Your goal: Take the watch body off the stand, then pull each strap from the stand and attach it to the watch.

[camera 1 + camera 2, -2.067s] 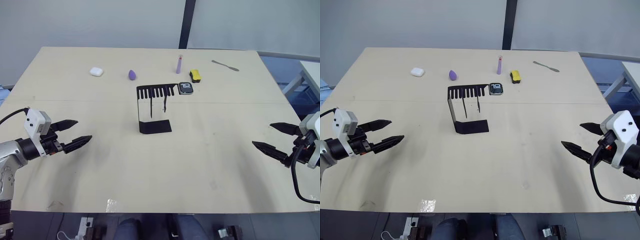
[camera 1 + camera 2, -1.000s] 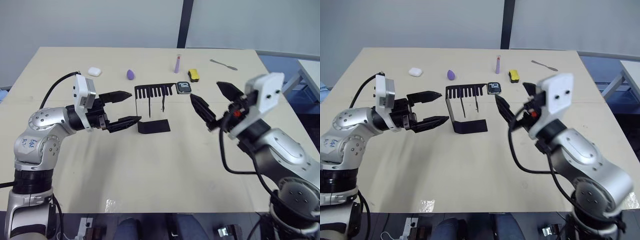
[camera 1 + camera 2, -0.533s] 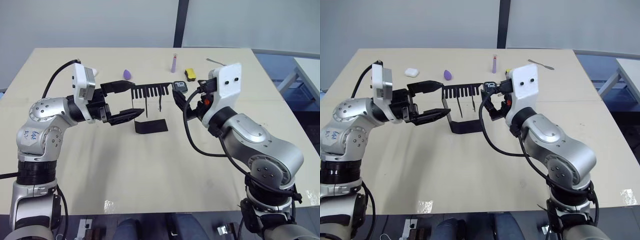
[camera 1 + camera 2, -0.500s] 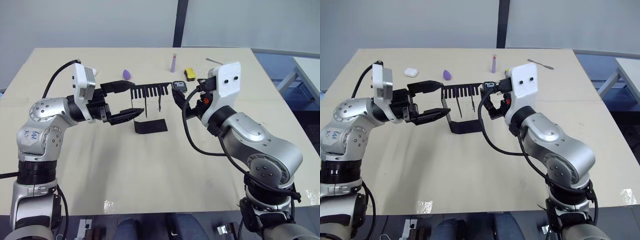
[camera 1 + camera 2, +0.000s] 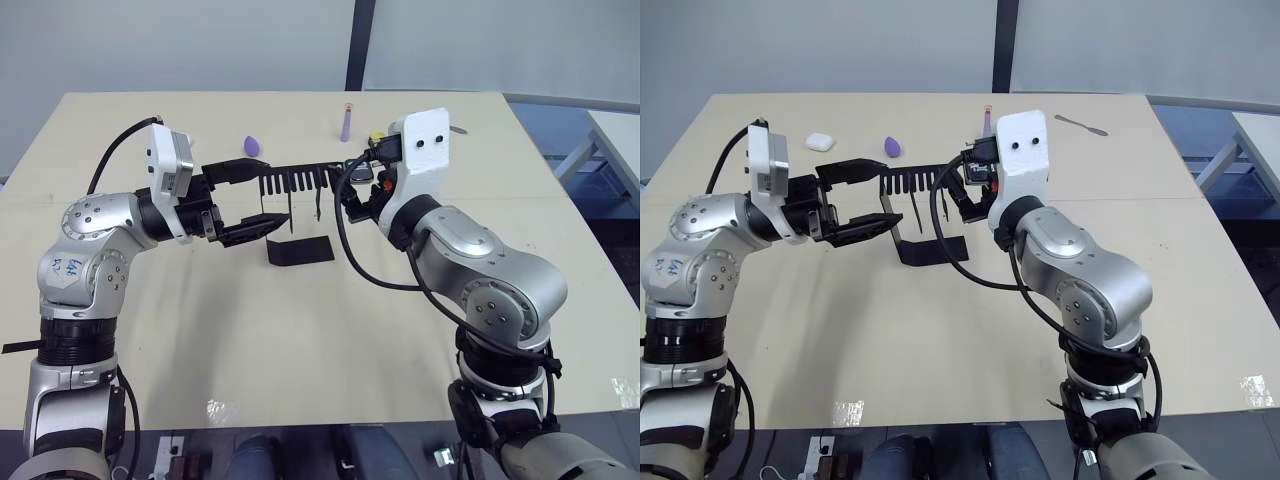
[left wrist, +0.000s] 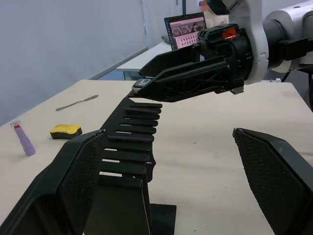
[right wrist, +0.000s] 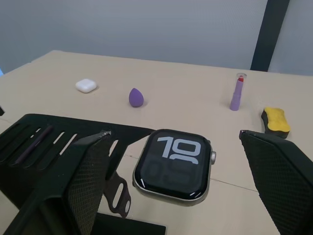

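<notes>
The black stand stands mid-table, its comb arm pointing right. The watch body, silver-rimmed with a black screen, rests at the end of that arm. Two dark straps hang from the comb slots. My right gripper is open, with a finger on either side of the watch body, and it does not touch it. My left gripper is open at the stand's left side, its fingers flanking the comb arm and upright.
Along the table's far side lie a white earbud case, a purple egg-shaped sponge, an upright lilac tube, a yellow-and-black block and a metal spatula.
Both arms have swung in from the table's sides to the stand. The right gripper has come up around the watch body, and the left has closed in on the stand's left side.
</notes>
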